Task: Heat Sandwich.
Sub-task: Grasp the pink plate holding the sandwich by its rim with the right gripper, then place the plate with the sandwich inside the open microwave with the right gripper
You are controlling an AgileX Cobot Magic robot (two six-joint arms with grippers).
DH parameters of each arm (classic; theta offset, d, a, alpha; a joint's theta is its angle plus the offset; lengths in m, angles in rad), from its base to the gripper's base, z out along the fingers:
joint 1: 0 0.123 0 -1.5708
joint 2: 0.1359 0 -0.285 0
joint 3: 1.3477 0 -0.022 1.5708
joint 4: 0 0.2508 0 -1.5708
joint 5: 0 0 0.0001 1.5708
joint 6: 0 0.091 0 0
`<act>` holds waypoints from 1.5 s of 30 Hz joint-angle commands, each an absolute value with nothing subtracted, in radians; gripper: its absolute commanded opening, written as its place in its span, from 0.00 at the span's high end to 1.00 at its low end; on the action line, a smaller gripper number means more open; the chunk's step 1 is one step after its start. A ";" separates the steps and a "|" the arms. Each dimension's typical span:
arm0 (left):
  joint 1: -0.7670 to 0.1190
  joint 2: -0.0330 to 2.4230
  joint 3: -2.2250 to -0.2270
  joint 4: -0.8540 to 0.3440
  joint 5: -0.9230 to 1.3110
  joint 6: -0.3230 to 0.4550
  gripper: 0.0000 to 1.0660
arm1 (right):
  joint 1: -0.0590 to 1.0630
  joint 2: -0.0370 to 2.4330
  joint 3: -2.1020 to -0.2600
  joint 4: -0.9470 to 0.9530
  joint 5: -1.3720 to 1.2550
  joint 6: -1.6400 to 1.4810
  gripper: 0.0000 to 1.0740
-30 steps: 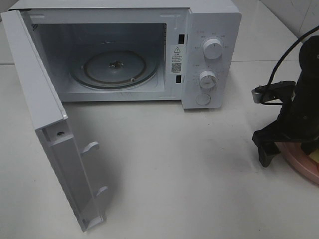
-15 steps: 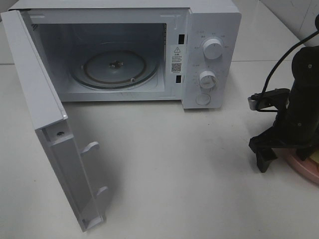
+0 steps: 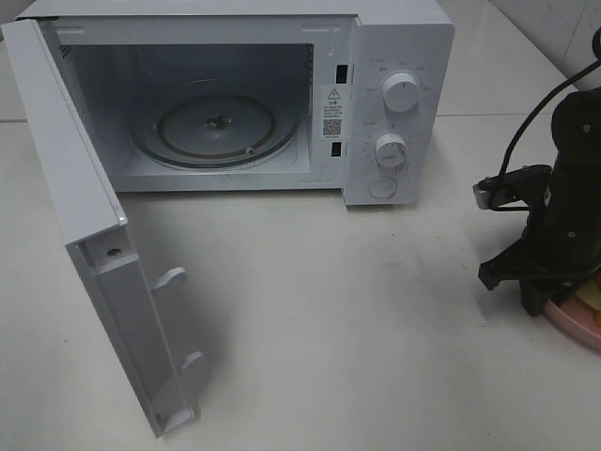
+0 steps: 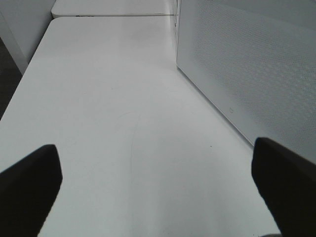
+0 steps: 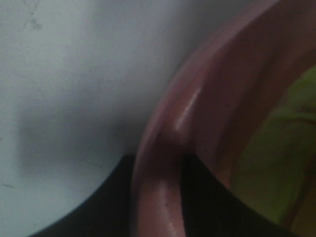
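From the high camera, the microwave [image 3: 399,38] stood with its door [image 3: 84,216] swung wide and its glass turntable [image 3: 216,127] bare, ready for food. At the table's [image 3: 357,310] far right edge, the right end effector [image 3: 531,293] sat low at the pink plate [image 3: 568,324], where a yellow sliver of the sandwich [image 3: 593,299] showed. Nothing lay between plate and cavity.

The left wrist camera showed the left end effector [image 4: 158,185] spread apart and empty, beside a perforated white panel, probably the door.

In the right wrist camera, the fingers straddled the plate's rim, seemingly clamped on it, likely to carry the sandwich unsquashed.
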State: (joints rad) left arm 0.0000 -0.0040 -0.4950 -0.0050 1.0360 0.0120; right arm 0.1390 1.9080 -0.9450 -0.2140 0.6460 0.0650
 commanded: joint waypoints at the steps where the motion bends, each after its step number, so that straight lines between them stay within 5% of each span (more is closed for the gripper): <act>1: 0.000 -0.031 -0.492 -0.011 1.027 0.011 0.01 | 0.139 1.913 -0.948 -0.212 0.645 0.108 1.00; 45: 0.000 -0.031 -0.492 -0.011 1.027 0.011 0.01 | 0.168 1.911 -0.948 -0.267 0.699 0.148 1.00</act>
